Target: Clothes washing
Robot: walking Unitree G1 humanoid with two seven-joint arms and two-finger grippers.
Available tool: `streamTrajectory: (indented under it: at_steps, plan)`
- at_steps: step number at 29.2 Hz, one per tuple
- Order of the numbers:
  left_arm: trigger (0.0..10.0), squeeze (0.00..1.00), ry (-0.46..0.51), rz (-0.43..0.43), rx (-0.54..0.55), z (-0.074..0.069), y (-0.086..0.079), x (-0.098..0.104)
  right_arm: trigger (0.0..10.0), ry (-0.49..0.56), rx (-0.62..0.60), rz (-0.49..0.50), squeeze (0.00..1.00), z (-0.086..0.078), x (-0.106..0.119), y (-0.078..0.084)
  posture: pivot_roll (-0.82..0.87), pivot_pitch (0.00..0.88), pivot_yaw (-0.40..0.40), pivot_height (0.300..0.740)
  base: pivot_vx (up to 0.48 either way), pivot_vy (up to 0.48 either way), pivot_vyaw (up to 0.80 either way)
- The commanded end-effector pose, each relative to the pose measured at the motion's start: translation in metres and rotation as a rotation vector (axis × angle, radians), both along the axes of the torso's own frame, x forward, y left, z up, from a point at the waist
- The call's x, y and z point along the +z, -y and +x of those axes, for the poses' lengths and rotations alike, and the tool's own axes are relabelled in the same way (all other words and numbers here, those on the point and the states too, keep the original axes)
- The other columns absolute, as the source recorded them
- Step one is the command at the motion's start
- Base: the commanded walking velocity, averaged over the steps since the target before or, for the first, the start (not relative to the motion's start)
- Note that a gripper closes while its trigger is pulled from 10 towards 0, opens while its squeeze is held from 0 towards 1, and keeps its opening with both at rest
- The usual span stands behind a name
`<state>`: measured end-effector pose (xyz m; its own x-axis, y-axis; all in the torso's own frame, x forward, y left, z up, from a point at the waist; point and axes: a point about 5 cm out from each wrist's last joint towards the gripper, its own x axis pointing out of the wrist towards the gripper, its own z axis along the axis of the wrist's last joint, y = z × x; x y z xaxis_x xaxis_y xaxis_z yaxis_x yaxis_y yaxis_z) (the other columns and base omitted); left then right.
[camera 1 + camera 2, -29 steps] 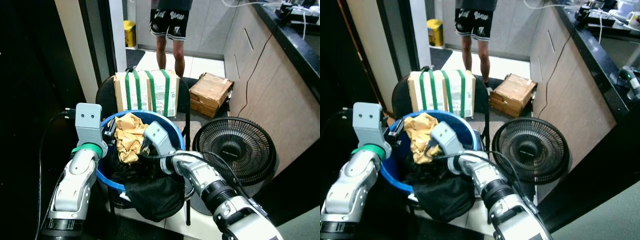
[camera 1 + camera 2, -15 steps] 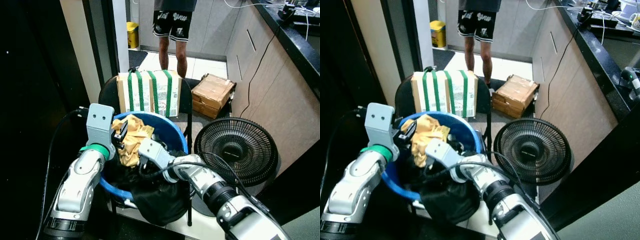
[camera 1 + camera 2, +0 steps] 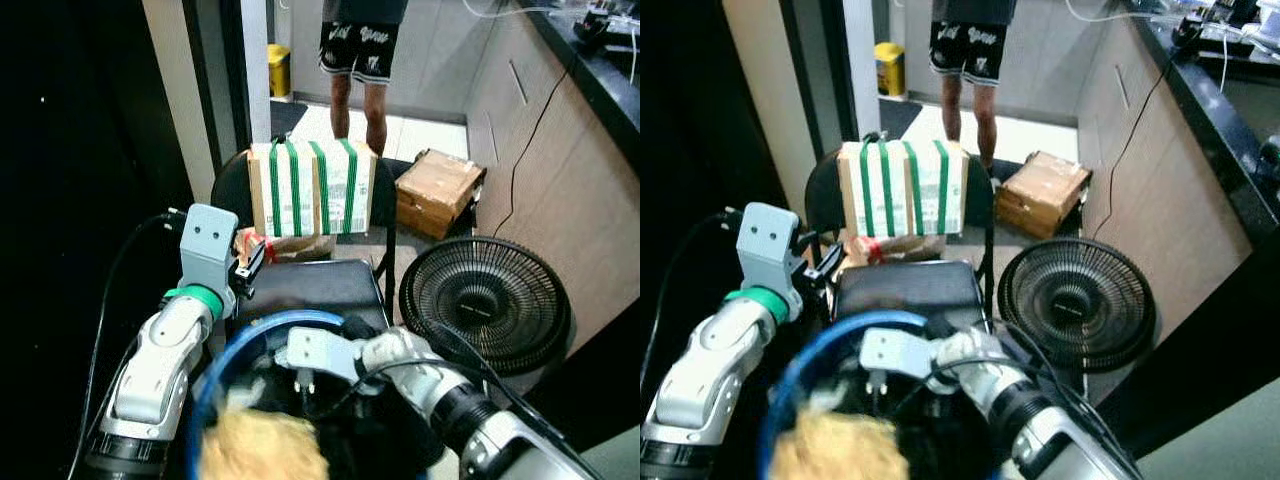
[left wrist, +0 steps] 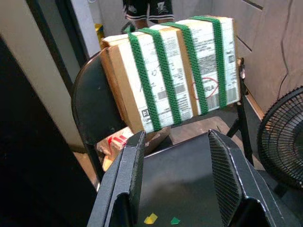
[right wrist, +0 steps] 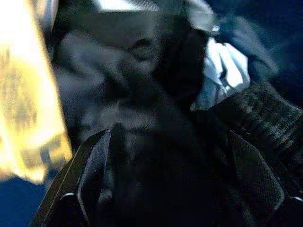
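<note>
The blue basket point(image 3: 262, 330) is seen closest to the camera, low in the head views, with a blurred yellow garment point(image 3: 262, 448) heaped at its near side and dark clothes point(image 5: 142, 137) beside it. The right gripper point(image 5: 182, 156) is reached down into this basket; in its wrist view its two black fingers point(image 5: 90, 175) are spread apart over the dark clothes, with the yellow garment to one side of them and a white piece of cloth point(image 5: 222, 75) just beyond them. Whether anything is pinched between them cannot be told.

The left gripper point(image 4: 177, 175) is held just outside the basket's rim, on the robot's left, above the black seat of the chair point(image 3: 310, 285). Its fingers point(image 4: 128, 179) are parted, and nothing is held between them. Small yellow and green scraps point(image 4: 158, 219) are seen on the seat between the fingers.

Just beyond the left gripper, a red and white packet point(image 4: 113, 142) is lying behind the seat, under a cardboard box bound with green straps point(image 3: 312, 187), which is leaned against the chair's backrest.

Farther off on the robot's right, a black fan point(image 3: 485, 305) is stood on the floor, and behind it a brown carton point(image 3: 438, 190). Farthest away, a person's legs in black shorts point(image 3: 360, 50) are seen, with a yellow bin point(image 3: 278, 70) near them.
</note>
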<state>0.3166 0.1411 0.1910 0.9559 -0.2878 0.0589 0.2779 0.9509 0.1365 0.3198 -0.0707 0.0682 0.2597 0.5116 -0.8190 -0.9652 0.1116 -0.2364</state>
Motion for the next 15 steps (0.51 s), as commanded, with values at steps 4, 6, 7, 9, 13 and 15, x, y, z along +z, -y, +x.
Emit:
streamTrajectory:
  at_steps: [4, 6, 7, 9, 13, 15]
  plan:
    - [10.0, 0.00, 0.000, 0.009, -0.033, 0.000, 0.005, 0.002, 2.0, -0.027, -0.014, -0.008, 0.00, -0.004, -0.002, 0.007, 0.13, 0.046, 0.053, 0.740, 0.000, 0.000, 0.00]
    - [10.0, 0.00, 0.001, 0.008, -0.036, 0.000, 0.005, 0.003, 1.3, -0.042, -0.018, -0.003, 0.00, -0.005, -0.003, 0.008, 0.13, 0.046, 0.053, 0.740, 0.000, 0.000, 0.00]
    - [10.0, 0.00, 0.001, 0.008, -0.036, 0.000, 0.005, 0.003, 1.3, -0.042, -0.018, -0.003, 0.00, -0.005, -0.003, 0.008, 0.13, 0.046, 0.053, 0.740, 0.000, 0.000, 0.00]
    - [10.0, 0.00, 0.003, 0.002, -0.036, 0.000, 0.005, 0.003, 0.0, -0.058, -0.020, 0.017, 0.00, -0.007, -0.003, 0.008, 0.13, 0.046, 0.053, 0.740, 0.000, 0.000, 0.00]
    - [10.0, 0.00, 0.011, -0.013, -0.038, 0.000, 0.005, 0.005, 0.0, -0.098, -0.031, 0.101, 0.00, -0.010, 0.000, 0.004, 0.13, 0.046, 0.053, 0.740, 0.000, 0.000, 0.00]
    - [10.0, 0.00, 0.018, -0.032, -0.039, 0.000, 0.005, 0.008, 0.0, -0.117, -0.094, 0.308, 0.00, -0.006, 0.014, -0.009, 0.13, 0.046, 0.053, 0.740, 0.000, 0.000, 0.00]
